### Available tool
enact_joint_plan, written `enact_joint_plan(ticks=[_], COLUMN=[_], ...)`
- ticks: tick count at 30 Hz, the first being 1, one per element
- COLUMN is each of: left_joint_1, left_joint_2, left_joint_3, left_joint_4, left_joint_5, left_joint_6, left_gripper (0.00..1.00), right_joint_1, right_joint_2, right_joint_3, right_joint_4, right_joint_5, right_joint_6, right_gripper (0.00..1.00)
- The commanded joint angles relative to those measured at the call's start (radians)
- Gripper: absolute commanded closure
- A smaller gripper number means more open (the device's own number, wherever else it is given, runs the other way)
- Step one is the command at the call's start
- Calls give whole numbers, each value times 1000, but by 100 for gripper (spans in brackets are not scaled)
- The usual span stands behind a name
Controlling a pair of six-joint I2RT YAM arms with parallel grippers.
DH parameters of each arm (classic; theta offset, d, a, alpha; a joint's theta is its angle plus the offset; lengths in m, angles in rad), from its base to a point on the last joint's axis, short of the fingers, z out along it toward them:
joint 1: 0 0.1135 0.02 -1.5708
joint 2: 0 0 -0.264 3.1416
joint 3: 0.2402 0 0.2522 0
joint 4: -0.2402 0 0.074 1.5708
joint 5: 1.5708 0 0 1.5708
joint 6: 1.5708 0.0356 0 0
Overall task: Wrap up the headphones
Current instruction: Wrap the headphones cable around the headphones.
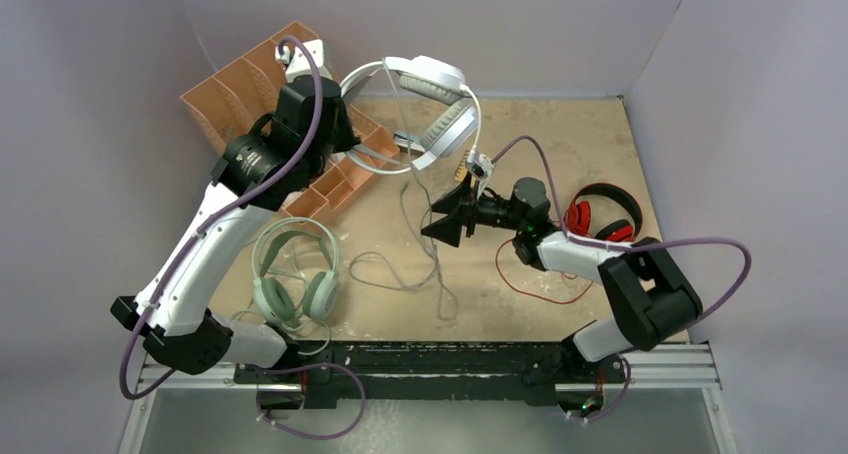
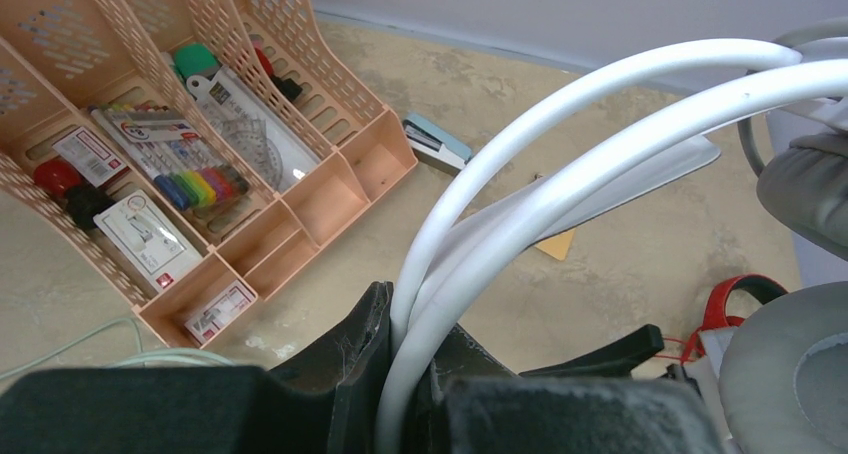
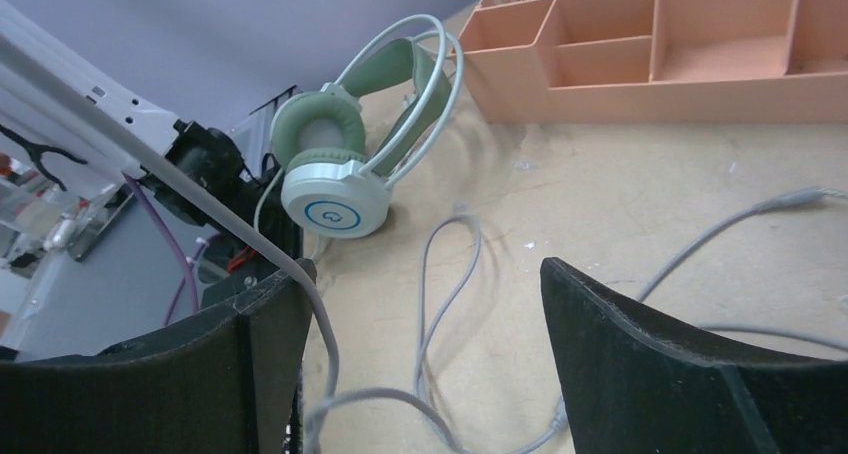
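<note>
Left claw (image 2: pixel 412 369) pinches white headset (image 2: pixel 600 104); right claw (image 3: pixel 425 269) wide, maybe brushing cord (image 3: pixel 328 344)

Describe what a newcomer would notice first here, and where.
The white headset hangs at the far middle, its band in the shut left gripper, its grey cord trailing onto the table. The right gripper stands open by that cord; the mint-green headset lies near left, the red and black headset at right.

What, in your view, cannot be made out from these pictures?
- Top view: fingertips of the left gripper, hidden under its own wrist.
- Top view: part of the red and black headphones, behind the right arm.
- Right wrist view: the grey cord's run, cut by the bottom edge.
- Left wrist view: labels in the organizer, too small.
</note>
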Motion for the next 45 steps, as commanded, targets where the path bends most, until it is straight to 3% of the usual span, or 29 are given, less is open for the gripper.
enact_joint_plan(ticks=[1,4,8,11,13,17,22,27,32,33,34,36,37,38,41,43,45], left_joint_1=[3,3,3,3,3,3,3,4,4,4,3,3,3,4,3,3,4], left_joint_2=[-10,-11,-7,2,5,1,-1,4,-4,-8,-11,-12,-19,-31,-79,-79,-58], left_joint_3=[126,126,123,143,159,178,193,209,208,208,211,241,253,255,275,361,476], left_joint_4=[70,85,90,80,75,68,58,58,54,56,58,40,36,39,59,26,-27], left_joint_5=[23,43,43,50,55,53,61,74,72,67,58,18,-17,-54,-140,-173,-196], left_joint_6=[-40,-39,-28,-24,-23,-21,-22,-25,-28,-29,-27,-32,-37,-44,-48,-36,-19], left_gripper=[100,100,100,100,100,100,100,100,100,100,100,100,100,100,100,100,100], right_joint_1=[10,-57,-207,-226,-173,-81,59,82,105,104,104,92,71,42,-59,-88,-93], right_joint_2=[1,-74,-218,-326,-316,-210,-47,99,153,162,169,162,139,111,-5,-109,-175], right_joint_3=[-12,-24,-152,-144,-154,-264,-222,-168,-158,-153,-140,-131,-146,-171,-254,-240,-200], right_joint_4=[147,-75,-23,-259,-279,67,171,351,526,563,583,587,568,534,326,-89,-387], right_joint_5=[-30,-1,-2,154,198,83,85,88,211,217,225,222,286,365,666,940,1162], right_joint_6=[83,70,143,-88,-208,-249,-330,-259,-181,-154,-127,-93,-63,-28,55,107,160], right_gripper=[15,10,8,5,7,11,14,20,25,28,38,71,93,100,100,100,100])
